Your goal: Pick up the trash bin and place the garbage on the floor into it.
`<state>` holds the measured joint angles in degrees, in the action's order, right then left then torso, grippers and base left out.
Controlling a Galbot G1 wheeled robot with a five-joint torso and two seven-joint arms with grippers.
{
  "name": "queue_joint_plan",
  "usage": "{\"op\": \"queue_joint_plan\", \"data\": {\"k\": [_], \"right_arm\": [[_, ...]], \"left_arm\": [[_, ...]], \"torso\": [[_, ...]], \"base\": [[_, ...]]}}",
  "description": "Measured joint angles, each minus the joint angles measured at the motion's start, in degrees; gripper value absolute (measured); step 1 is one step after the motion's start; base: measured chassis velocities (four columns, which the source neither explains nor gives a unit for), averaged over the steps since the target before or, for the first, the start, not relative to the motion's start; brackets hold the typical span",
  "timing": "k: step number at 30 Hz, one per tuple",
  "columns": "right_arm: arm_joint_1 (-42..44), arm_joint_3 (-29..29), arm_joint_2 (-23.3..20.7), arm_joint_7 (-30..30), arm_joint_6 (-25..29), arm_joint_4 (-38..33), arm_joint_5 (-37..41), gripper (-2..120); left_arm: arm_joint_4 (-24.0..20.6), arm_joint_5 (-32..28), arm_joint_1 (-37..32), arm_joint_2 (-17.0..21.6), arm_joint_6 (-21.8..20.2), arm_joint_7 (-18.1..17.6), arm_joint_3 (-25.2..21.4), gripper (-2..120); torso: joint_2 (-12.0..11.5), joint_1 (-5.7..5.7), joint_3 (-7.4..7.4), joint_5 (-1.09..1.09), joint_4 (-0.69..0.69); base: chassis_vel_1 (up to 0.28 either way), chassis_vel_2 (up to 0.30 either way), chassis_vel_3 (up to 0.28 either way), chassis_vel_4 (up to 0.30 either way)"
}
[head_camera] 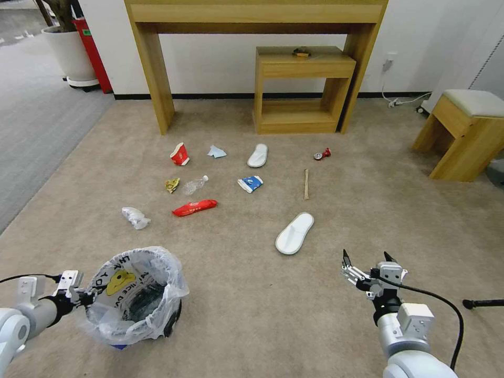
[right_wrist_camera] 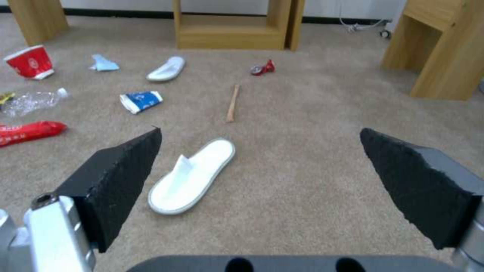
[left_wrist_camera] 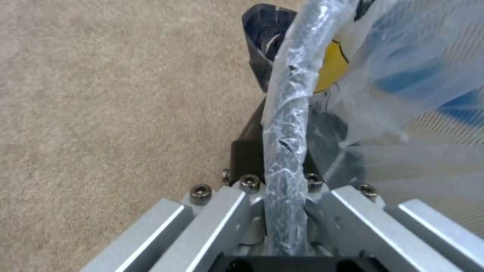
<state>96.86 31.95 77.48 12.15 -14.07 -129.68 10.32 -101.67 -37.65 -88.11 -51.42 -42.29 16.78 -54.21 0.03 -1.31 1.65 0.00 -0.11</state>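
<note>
The trash bin, black with a printed white bag, sits at the lower left of the head view. My left gripper is shut on its near rim. The left wrist view shows the bag-wrapped rim running between the jaws of that gripper. My right gripper hovers open and empty over the floor, short of a white slipper. The garbage lies farther out: red cup, blue cup, bottle, red packet, tissue, stick, can, second slipper.
A tall wooden console and a low wooden shelf stand against the back wall. A padded stool is at the right. A white plant pot stands on grey carpet at the left.
</note>
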Motion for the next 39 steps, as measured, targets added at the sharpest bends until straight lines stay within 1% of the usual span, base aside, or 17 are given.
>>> {"op": "queue_joint_plan", "data": {"k": [4,7,8,9,11,14,15,18,19,21,23,26,28,29,31,35,39], "right_arm": [[-0.29,-0.08,0.04,0.01,0.0,0.03,0.01,100],[-0.69,-0.11,0.09,0.03,-0.1,0.04,0.06,100],[-0.69,-0.11,0.09,0.03,-0.1,0.04,0.06,100],[-0.84,-0.1,0.1,0.03,-0.38,-0.04,0.09,100],[-0.87,-0.08,0.1,0.01,-0.48,-0.14,0.09,100],[-0.87,0.19,0.11,-0.69,-0.59,-0.72,0.04,100],[-0.87,0.19,0.11,-0.69,-0.59,-0.72,0.04,100],[-0.77,0.43,0.09,-1.3,-0.57,-1.21,-0.57,100],[-0.77,0.43,0.09,-1.3,-0.57,-1.21,-0.57,100],[-0.32,0.84,0.1,-1.97,-0.48,-1.66,-1.2,100],[0.31,1.42,0.28,-2.34,-0.07,-2.06,-1.72,100],[1.66,2.72,1.17,-3.17,1.2,-2.49,-2.83,100],[2.46,3.5,1.64,-3.71,1.95,-2.78,-3.32,100],[3.04,4.06,1.92,-4.19,2.43,-3.02,-3.58,100],[3.18,4.44,2.02,-4.81,2.73,-3.24,-3.7,100],[2.2,4.26,1.84,-4.99,2.36,-3.24,-3.71,100],[1.46,3.79,1.68,-5.01,1.35,-3.24,-3.68,100]], "left_arm": [[-3.46,-3.0,-1.8,-0.68,-0.01,-1.75,-1.76,0],[-8.99,-8.11,-4.94,-2.63,0.01,-5.75,-4.93,0],[-8.99,-8.11,-4.94,-2.63,0.01,-5.75,-4.93,0],[-11.62,-9.95,-6.61,-4.32,0.04,-8.18,-6.35,0],[-12.71,-10.53,-7.36,-5.1,0.04,-9.21,-6.8,0],[-18.49,-11.62,-10.91,-9.93,0.05,-13.99,-8.78,0],[-18.49,-11.62,-10.91,-9.93,0.05,-13.99,-8.78,0],[-23.22,-12.4,-13.64,-14.1,0.05,-17.76,-8.78,0],[-23.22,-12.4,-13.64,-14.1,0.05,-17.76,-8.78,0],[-26.9,-11.08,-16.71,-18.29,0.07,-19.9,-7.97,0],[-28.47,-9.45,-18.47,-20.24,0.06,-20.63,-7.78,0],[-29.04,-9.43,-18.98,-20.73,0.06,-20.49,-8.22,0],[-29.04,-9.79,-18.99,-20.55,0.06,-19.71,-8.67,0],[-28.96,-10.06,-19.13,-20.37,0.07,-18.83,-9.34,0],[-28.3,-10.41,-19.99,-20.22,0.11,-16.72,-11.5,0],[-27.47,-10.59,-20.76,-20.09,0.23,-15.18,-13.57,0],[-27.25,-10.64,-21.03,-19.92,0.61,-14.51,-14.49,0]], "torso": [[0.0,0.0,0.0,0.01,0.0],[0.0,0.0,0.0,0.02,-0.01],[0.0,0.0,0.0,0.02,-0.01],[0.0,0.0,0.0,0.03,-0.01],[0.0,0.0,0.0,0.03,0.0],[0.0,0.0,-0.01,0.03,0.0],[0.0,0.0,-0.01,0.03,0.0],[0.0,0.0,0.0,0.03,0.0],[0.0,0.0,0.0,0.03,0.0],[0.0,0.0,-0.01,0.03,0.0],[0.01,0.0,-0.01,0.03,0.02],[0.0,0.0,-0.01,0.04,0.01],[0.0,0.0,-0.01,0.03,0.0],[0.0,0.0,-0.01,0.02,-0.04],[0.0,0.0,-0.01,0.03,-0.03],[0.0,0.0,-0.01,0.02,0.02],[0.01,0.0,0.0,0.03,0.0]], "base": [[0.0,0.0,0.0,0.0],[0.0,0.0,0.0,0.0],[0.0,0.0,0.0,0.0],[0.0,0.0,0.0,0.0],[0.0,0.0,0.0,0.0],[0.0,0.0,0.0,0.0],[0.0,0.0,0.0,0.0],[0.0,0.0,0.0,0.0],[0.0,0.0,0.0,0.0],[0.0,0.0,0.0,0.0],[0.0,0.0,0.0,0.0],[0.0,0.0,0.0,0.0],[0.0,0.0,0.0,0.0],[0.0,0.0,0.0,0.0],[0.0,0.0,0.0,0.0],[0.0,0.0,0.0,0.0],[0.0,0.0,0.0,0.0]]}}
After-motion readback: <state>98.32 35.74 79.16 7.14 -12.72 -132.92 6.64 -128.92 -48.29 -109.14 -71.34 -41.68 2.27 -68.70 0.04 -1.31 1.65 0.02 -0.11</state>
